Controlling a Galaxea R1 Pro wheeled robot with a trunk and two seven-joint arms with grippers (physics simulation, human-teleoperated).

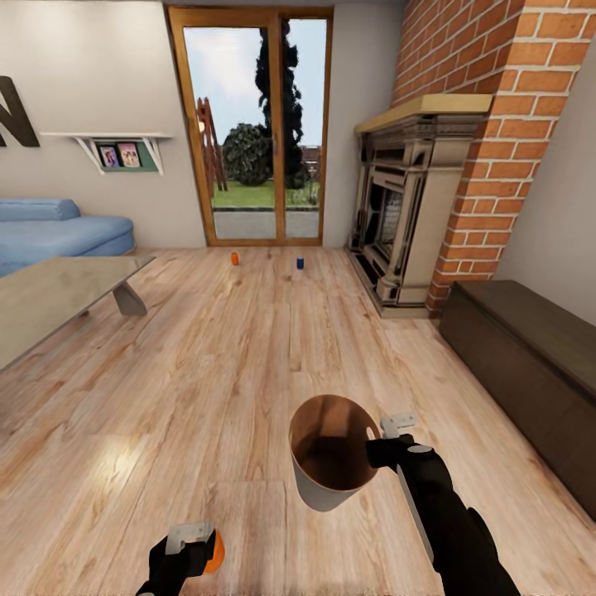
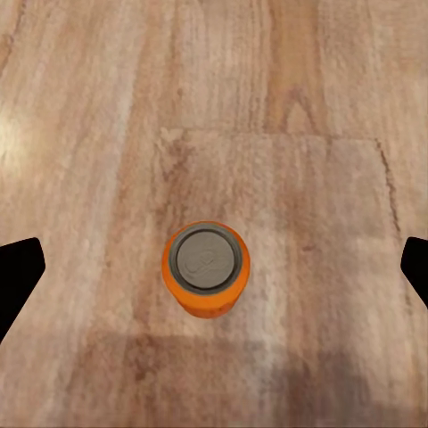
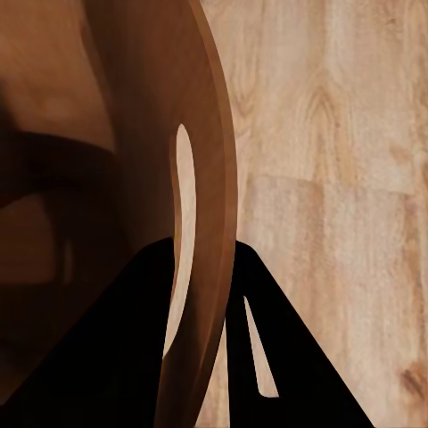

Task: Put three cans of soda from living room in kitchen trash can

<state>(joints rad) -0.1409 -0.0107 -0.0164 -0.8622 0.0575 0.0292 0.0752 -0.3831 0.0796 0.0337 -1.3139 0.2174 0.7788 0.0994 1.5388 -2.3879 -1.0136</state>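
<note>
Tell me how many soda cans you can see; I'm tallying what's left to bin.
3: an orange can on the floor under the left gripper, another orange can and a blue can standing by the glass doors.

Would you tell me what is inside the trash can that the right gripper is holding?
Its brown inner wall and shadowed bottom show in the trash can, with no soda can visible inside. The near inner wall is hidden behind its own rim, which the right gripper pinches.
</note>
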